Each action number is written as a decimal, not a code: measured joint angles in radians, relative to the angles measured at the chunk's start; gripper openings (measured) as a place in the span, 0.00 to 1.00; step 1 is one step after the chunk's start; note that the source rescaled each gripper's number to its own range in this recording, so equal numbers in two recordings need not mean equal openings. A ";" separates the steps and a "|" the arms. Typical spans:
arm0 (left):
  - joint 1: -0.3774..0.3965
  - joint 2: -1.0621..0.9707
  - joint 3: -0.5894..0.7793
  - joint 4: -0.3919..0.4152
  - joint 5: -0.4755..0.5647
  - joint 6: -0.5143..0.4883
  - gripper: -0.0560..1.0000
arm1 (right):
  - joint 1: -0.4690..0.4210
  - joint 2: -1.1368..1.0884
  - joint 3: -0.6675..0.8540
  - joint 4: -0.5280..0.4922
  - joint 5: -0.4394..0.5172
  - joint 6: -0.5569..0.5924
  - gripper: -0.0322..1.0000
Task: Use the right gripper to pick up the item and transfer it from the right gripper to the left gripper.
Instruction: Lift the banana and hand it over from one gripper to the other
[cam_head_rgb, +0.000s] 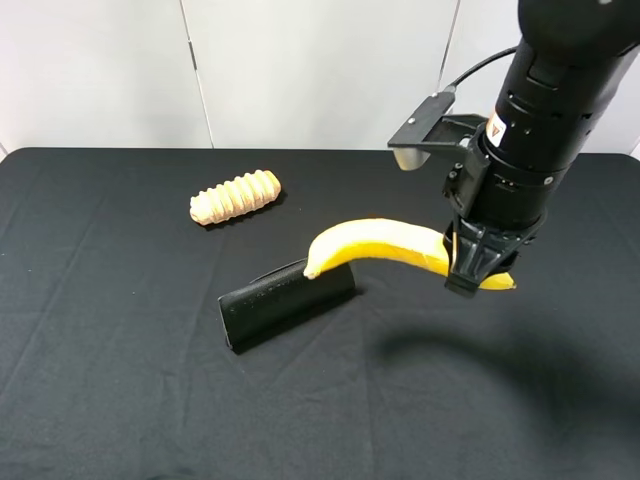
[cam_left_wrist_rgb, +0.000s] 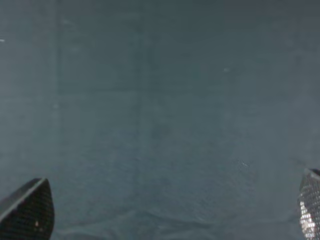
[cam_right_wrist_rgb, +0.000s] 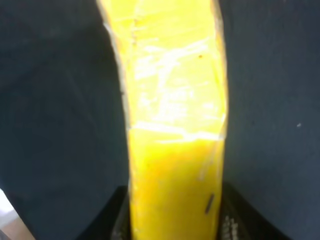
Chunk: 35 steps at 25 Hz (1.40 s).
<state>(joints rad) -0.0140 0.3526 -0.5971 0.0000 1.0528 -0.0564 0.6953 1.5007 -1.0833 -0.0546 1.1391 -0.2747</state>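
Observation:
My right gripper (cam_head_rgb: 477, 272) is shut on the yellow banana (cam_head_rgb: 380, 245) near its right end and holds it above the black cloth. The banana's free end hangs over the black pouch (cam_head_rgb: 285, 303). In the right wrist view the banana (cam_right_wrist_rgb: 172, 125) fills the middle between the two black fingers (cam_right_wrist_rgb: 117, 220). My left gripper (cam_left_wrist_rgb: 165, 220) is out of the exterior high view. In the left wrist view its two fingertips (cam_left_wrist_rgb: 27, 210) stand far apart with only dark cloth between them.
A ridged tan pastry roll (cam_head_rgb: 236, 196) lies at the back left on the black tablecloth (cam_head_rgb: 100, 350). The black pouch stands on its edge near the table's middle. A white wall is behind the table.

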 joint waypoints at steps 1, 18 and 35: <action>0.000 0.052 -0.021 -0.015 -0.004 0.013 0.95 | 0.006 0.000 0.000 -0.004 0.005 0.000 0.03; -0.607 0.663 -0.317 0.253 -0.018 0.134 0.95 | 0.009 0.000 -0.081 0.035 0.070 0.000 0.03; -0.884 1.002 -0.554 0.247 -0.193 0.114 0.95 | 0.009 0.000 -0.155 0.055 0.073 0.000 0.03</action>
<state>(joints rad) -0.8983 1.3550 -1.1512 0.2468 0.8599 0.0579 0.7041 1.5007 -1.2387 0.0000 1.2121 -0.2747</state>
